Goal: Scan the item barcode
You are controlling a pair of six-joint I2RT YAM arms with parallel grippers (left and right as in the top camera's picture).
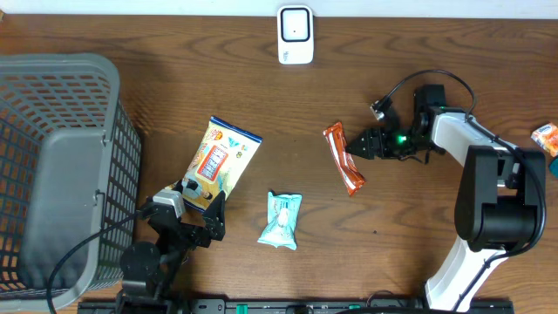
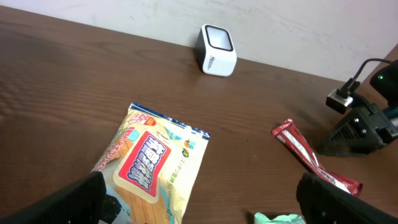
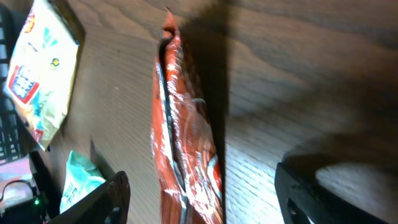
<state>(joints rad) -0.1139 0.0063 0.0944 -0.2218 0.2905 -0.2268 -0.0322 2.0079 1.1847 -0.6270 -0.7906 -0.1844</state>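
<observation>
Right gripper (image 1: 357, 144): fingers spread apart, clamping nothing. Just ahead, between them: crinkly red-orange foil snack packet (image 3: 183, 137), flat on dark brown wood-grain table (image 1: 410, 235). Farther ahead: left gripper (image 1: 199, 202), also spread wide, over yellow snack bag (image 1: 222, 157). Off to one side, at table's far edge: small white barcode scanner (image 1: 296, 35), pale wall behind.

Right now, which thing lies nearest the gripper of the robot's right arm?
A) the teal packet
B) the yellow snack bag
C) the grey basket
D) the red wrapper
D: the red wrapper lies on the table right at the tips of the right gripper, while the yellow snack bag, teal packet and grey basket all sit farther away across the table.
</observation>
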